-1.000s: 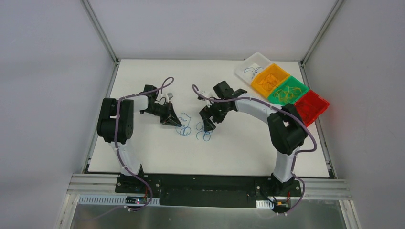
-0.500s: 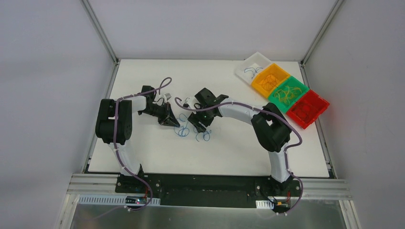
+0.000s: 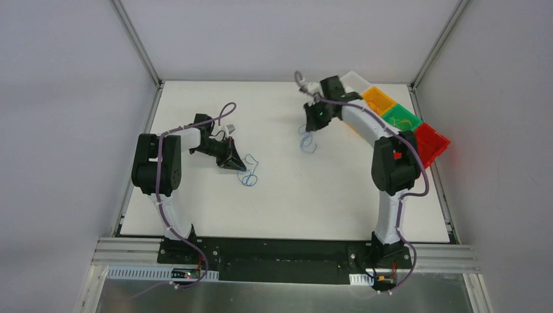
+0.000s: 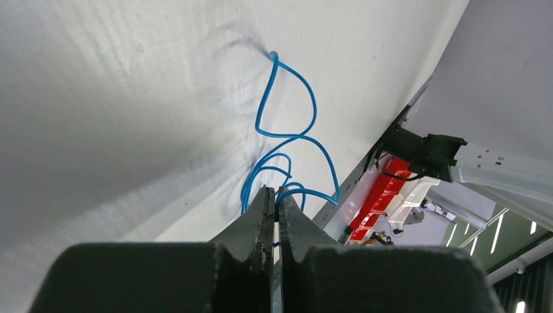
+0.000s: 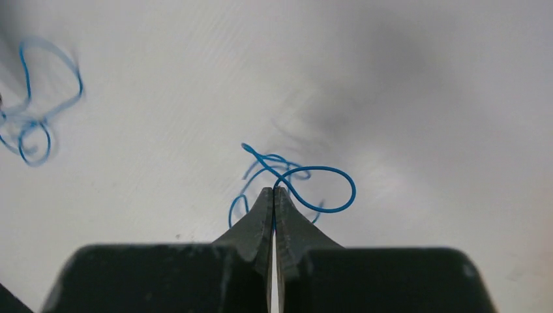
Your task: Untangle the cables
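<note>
Cables: two blue lots, well apart. The left cable [image 4: 282,134] lies curled on the bench [image 3: 195,195], its near end pinched in the left gripper [image 4: 275,195], which is clenched on it. The right cable [image 5: 297,177] loops from the right gripper [image 5: 274,193], likewise clamped, near the bins [image 3: 399,119] at the far right.

Judgement: separation achieved, sorting in hand. The next move calls for positioning over a bin before release.

The right arm mostly hides the clear bin. Strand count per lot is indeterminate.
</note>
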